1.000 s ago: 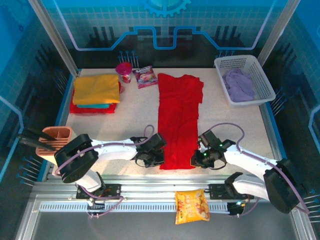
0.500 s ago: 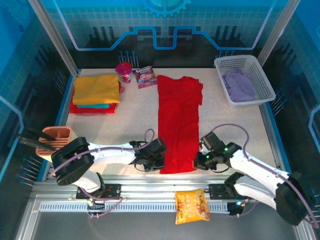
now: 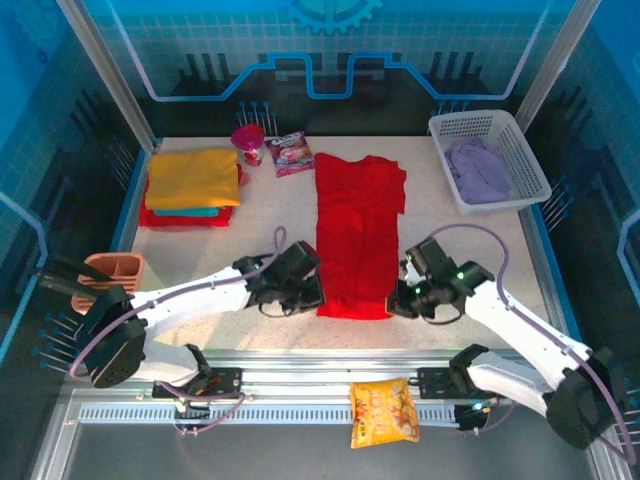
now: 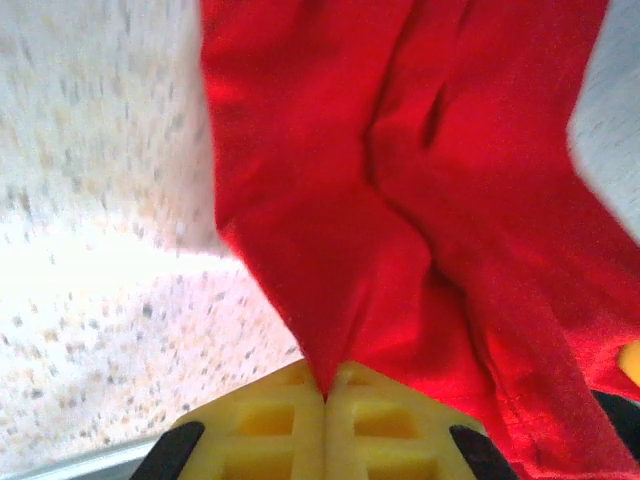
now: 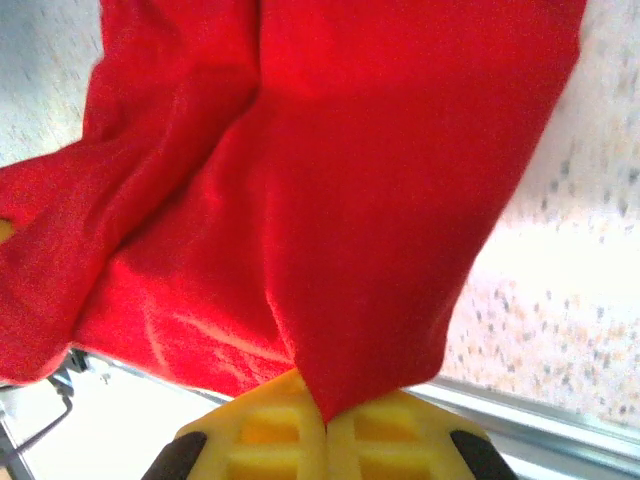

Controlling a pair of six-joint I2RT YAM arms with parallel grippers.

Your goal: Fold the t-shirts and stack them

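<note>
Stretching far to near along the middle of the bench [image 3: 270, 215] as a long red t-shirt [image 3: 358, 220]. Sharing it with a yellow-topped folded stack [image 3: 192, 178] far left and a lilac t-shirt [image 3: 478, 168] in the white basket [image 3: 520, 150] far right. Gripping the red near corners, left claw [image 3: 312, 292] and right claw [image 3: 398, 300] both clamped on cloth. Crowding the far hem's left: pink packet [image 3: 291, 152], cup [image 3: 248, 145].

- 1 red t-shirt [image 3: 358, 230] lies lengthwise mid-table [image 3: 270, 225].
- left gripper [image 3: 312, 292] at its near-left corner; right gripper [image 3: 398, 297] at its near-right corner.
- folded stack [image 3: 192, 177] far left: yellow over teal over red.
- lilac t-shirt [image 3: 478, 168] inside white basket [image 3: 522, 142], far right.
</note>
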